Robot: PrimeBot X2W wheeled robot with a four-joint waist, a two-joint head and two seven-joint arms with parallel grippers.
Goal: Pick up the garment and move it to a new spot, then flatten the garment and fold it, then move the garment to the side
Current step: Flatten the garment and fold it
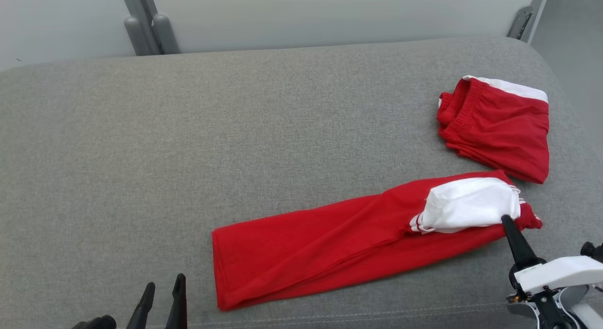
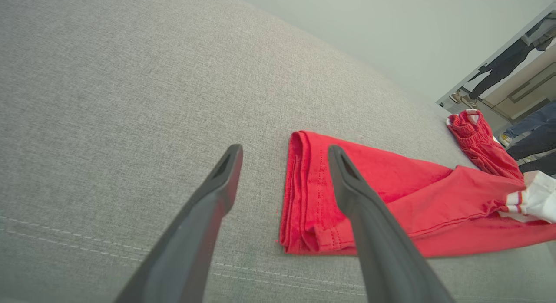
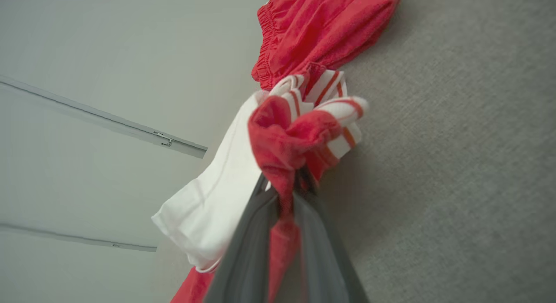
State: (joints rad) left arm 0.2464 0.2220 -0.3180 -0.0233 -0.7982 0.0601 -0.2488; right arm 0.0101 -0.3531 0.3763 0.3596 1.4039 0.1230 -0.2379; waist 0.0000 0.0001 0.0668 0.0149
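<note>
- Grey fabric bench: by its front edge the left gripper hangs with fingers spread, holding nothing.
- Beside it the red garment lies long along the front edge, right of the middle. It looks soft, light and limp, so it will probably sag.
- Its bunched red-and-white end is clenched in the right gripper. The free hem end seems a good second hold.
- Folded red shorts lie toward the far right corner.

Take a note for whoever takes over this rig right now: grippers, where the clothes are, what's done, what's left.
Left gripper: open, empty, near the long red garment's left end.
Right gripper: shut on its right end, by the white part.
Garment lies as a long strip on the grey cushion; a second red garment sits folded farther back, on the right.
Done: apparently folded lengthwise.
Left: fold it shorter, move it aside.
</note>
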